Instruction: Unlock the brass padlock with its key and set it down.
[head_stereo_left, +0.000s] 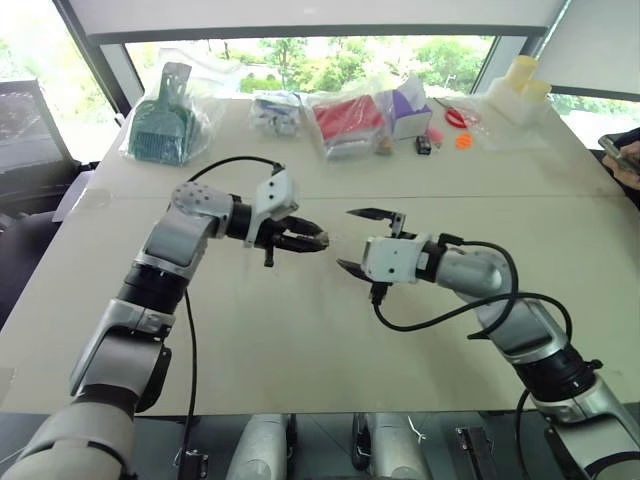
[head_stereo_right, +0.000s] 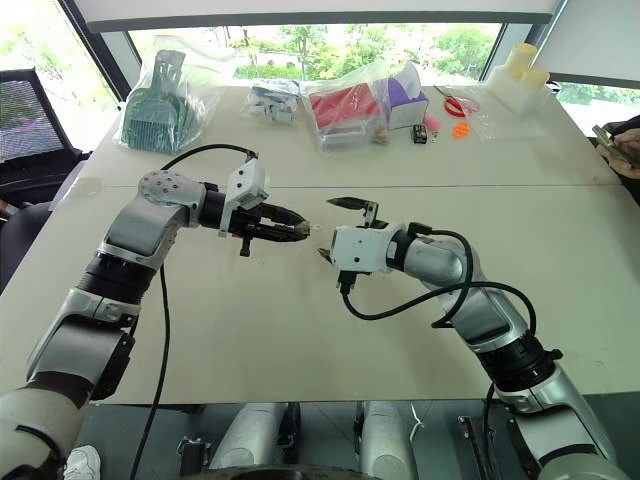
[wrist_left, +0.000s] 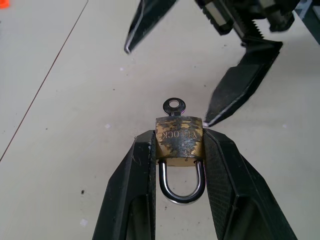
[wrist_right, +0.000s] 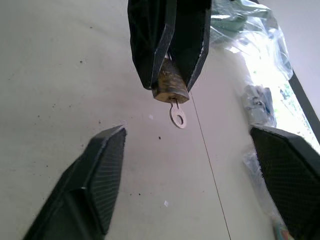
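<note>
My left gripper (head_stereo_left: 312, 241) is shut on the brass padlock (wrist_left: 179, 135), clamping its tarnished gold body between both fingers. The silvery shackle (wrist_left: 182, 190) points back toward the wrist. A small key (wrist_left: 173, 106) with a round eye sticks out of the lock's far end, toward the right arm. The lock hangs above the beige table (head_stereo_left: 300, 340). My right gripper (head_stereo_left: 347, 238) faces it from the right, level, its jaws open wide with nothing between them. In the right wrist view the key (wrist_right: 177, 116) hangs just ahead of the right gripper's pads (wrist_right: 107, 165).
Along the table's far edge lie clear bags: one with a green scoop (head_stereo_left: 160, 125), one with red contents (head_stereo_left: 345, 120), then a purple box (head_stereo_left: 410, 110), a small dark item (head_stereo_left: 423, 145) and red-handled scissors (head_stereo_left: 455, 117). A person's hand (head_stereo_left: 625, 155) shows at the right edge.
</note>
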